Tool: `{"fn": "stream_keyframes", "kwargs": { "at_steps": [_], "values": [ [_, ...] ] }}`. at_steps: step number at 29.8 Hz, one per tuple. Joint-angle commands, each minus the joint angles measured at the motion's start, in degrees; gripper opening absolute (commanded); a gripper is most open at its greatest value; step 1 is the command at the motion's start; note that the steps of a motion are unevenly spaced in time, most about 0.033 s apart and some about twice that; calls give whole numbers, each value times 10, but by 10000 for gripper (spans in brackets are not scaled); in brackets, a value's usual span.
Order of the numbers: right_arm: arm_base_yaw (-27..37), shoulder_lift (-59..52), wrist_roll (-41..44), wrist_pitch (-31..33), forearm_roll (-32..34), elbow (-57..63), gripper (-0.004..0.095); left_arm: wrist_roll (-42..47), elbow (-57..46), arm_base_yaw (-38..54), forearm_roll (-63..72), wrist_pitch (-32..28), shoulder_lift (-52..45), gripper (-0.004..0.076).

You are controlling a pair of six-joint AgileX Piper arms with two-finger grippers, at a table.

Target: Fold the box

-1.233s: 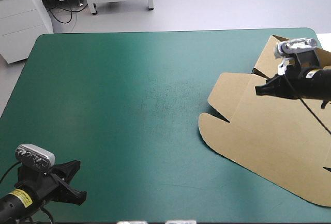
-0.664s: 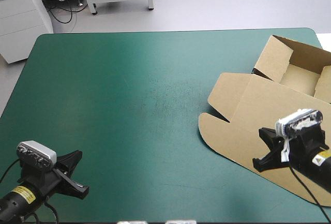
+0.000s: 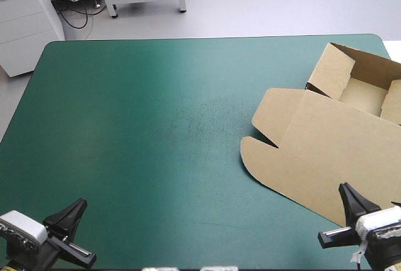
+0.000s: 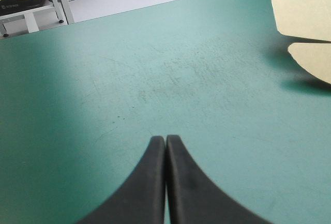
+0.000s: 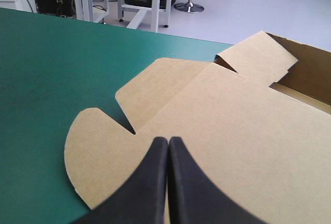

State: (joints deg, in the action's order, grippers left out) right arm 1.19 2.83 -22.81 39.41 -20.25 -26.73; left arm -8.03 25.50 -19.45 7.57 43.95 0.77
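The brown box (image 3: 319,152) lies on the right side of the table as an open tray, walls raised at the far right (image 3: 351,74), its lid flat with rounded flaps toward the table's middle. My right gripper (image 3: 348,221) is at the near right edge, over the lid's near corner, fingers shut and empty. In the right wrist view the lid (image 5: 217,115) spreads ahead of the shut right gripper (image 5: 168,138). My left gripper (image 3: 74,233) is at the near left corner, far from the box. Its own view shows the left gripper (image 4: 165,137) shut over bare cover, box flaps (image 4: 305,12) far ahead.
The teal-green cover (image 3: 156,114) stretches bare across the left and middle of the table. The box reaches past the table's right edge.
My right arm drew back from over the box's tray to the table's near right edge. The left arm turned a little but stayed at the near left corner. The box stayed put.
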Motion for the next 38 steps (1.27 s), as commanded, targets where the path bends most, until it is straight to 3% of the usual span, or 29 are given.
{"fn": "stream_keyframes", "kwargs": {
  "at_steps": [1,9,38],
  "values": [
    [-1,-15,33,-49,31,2,-23,4,-4,-2,4,-42,-1,-32],
    [-1,-38,35,-12,37,26,-23,8,-16,-2,6,-43,-4,-32],
    [-1,-41,28,-12,39,26,-23,8,-16,-2,8,-43,-4,-32]
  ]
}}
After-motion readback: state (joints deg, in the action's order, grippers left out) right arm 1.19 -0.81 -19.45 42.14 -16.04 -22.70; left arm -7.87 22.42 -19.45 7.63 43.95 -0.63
